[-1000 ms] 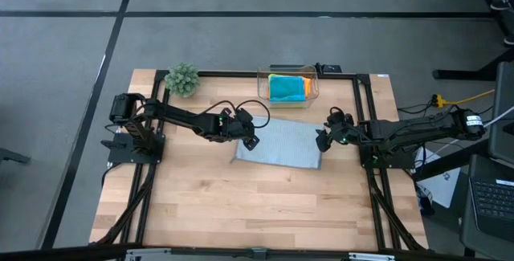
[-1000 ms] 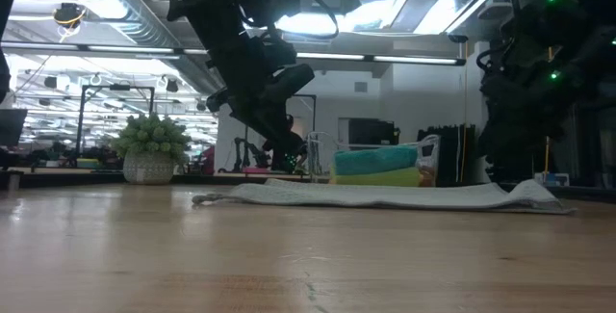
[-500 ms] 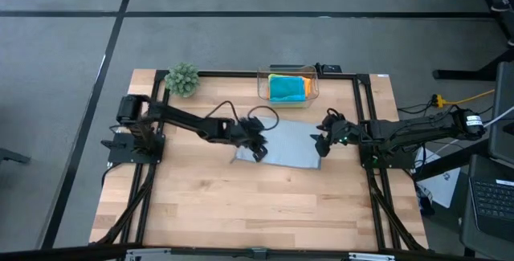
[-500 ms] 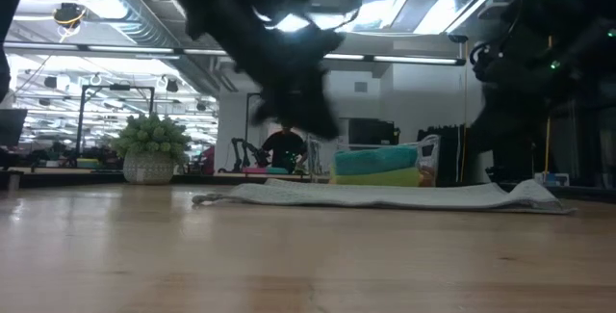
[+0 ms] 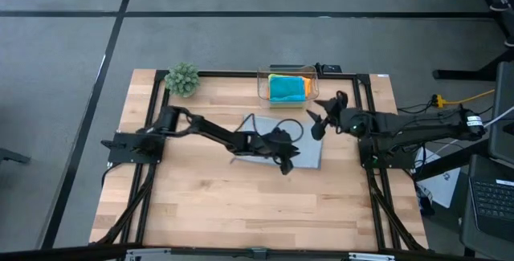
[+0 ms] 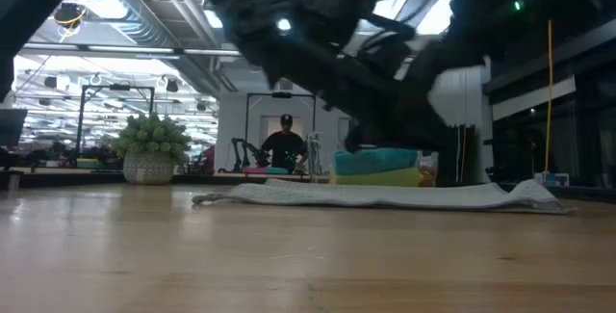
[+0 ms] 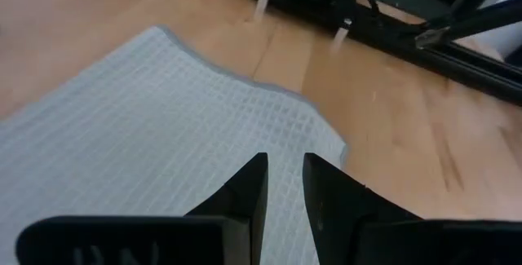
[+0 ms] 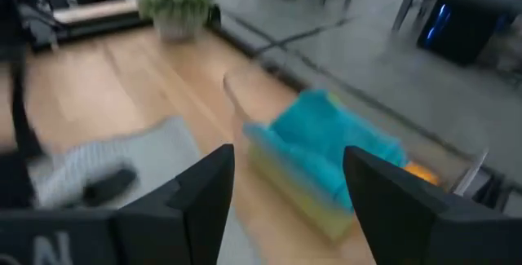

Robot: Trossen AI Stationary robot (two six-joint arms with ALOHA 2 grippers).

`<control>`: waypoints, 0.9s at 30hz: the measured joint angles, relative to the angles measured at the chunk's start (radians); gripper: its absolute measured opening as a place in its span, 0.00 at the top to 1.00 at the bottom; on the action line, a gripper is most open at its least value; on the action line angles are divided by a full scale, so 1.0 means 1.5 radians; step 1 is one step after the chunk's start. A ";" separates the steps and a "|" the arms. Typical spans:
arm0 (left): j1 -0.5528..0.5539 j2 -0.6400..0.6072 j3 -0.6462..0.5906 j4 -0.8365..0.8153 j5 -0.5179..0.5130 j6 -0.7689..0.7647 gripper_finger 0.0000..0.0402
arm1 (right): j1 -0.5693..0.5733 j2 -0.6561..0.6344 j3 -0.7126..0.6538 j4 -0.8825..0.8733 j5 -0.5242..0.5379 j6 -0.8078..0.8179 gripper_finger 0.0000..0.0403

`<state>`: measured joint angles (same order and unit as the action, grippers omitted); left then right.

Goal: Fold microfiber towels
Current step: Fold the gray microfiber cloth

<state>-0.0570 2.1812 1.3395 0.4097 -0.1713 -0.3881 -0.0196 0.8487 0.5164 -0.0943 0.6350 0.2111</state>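
A light grey microfiber towel [image 5: 307, 153] lies flat on the wooden table, right of centre. My left gripper [image 5: 287, 167] reaches out low over the towel's near right part. In the left wrist view its fingers [image 7: 284, 174] stand narrowly open above the weave, close to the towel's corner [image 7: 326, 139]. My right gripper [image 5: 315, 124] hangs open in the air past the towel's far right corner. It faces a clear box [image 5: 262, 84] that holds a turquoise towel [image 8: 334, 147] on top of an orange one [image 8: 420, 171].
A small green plant [image 5: 182, 79] stands at the far left corner. The clear box sits at the far edge, behind the grey towel. Black rails [image 5: 365, 173] run along both sides of the table. A person [image 6: 286, 144] shows in the room beyond. Bare wood lies toward the near edge.
My left gripper has swept across the grey towel toward the table's right and near edges. It has sunk a little and tipped from steeply downward to nearly level. My right gripper has risen and drawn toward the far edge, rolling as it went. The towel has kept still.
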 joint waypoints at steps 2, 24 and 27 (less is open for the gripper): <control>0.000 0.027 0.048 -0.036 0.002 0.006 0.82 | 0.000 0.000 0.031 -0.005 0.015 -0.029 0.42; -0.005 0.136 0.205 -0.274 0.045 0.018 0.85 | 0.000 0.000 0.155 -0.112 0.025 -0.133 0.42; -0.016 0.135 0.206 -0.304 0.114 0.018 0.86 | 0.000 0.000 0.155 -0.139 0.025 -0.126 0.42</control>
<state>-0.0809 2.3840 1.6478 -0.0455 -0.0001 -0.3611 -0.0196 0.8490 0.7494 -0.3021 0.6724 0.0228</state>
